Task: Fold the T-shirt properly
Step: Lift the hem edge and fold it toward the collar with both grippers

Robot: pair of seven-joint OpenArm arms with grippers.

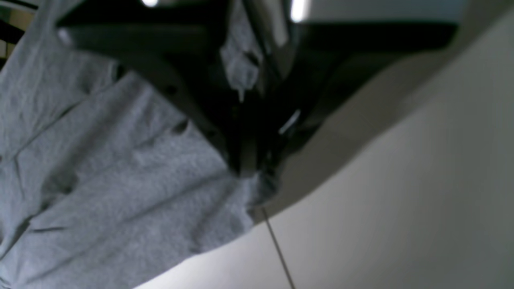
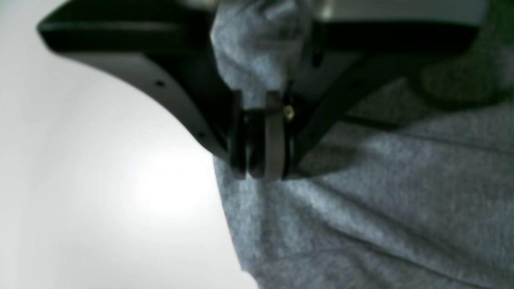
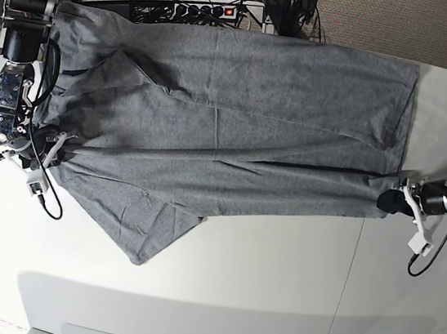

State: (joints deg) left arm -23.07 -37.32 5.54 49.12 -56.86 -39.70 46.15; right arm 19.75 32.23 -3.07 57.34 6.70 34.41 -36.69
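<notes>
Base view shows the T-shirt [image 3: 229, 126] flat on the table [image 3: 273, 289], left gripper [image 3: 392, 203] pinching an edge with fingers pressed together and right gripper opening at another edge, and could let cloth slip out if pulled too hard.

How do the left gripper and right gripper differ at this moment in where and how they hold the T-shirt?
The left gripper pinches the straight hem end of the T-shirt; the right gripper is opening at the opposite end, by a sleeve. A loose flap hangs below the right gripper's end; the left gripper's end lies neater. Only the left gripper is shut on fabric, with a fold line between them.
</notes>
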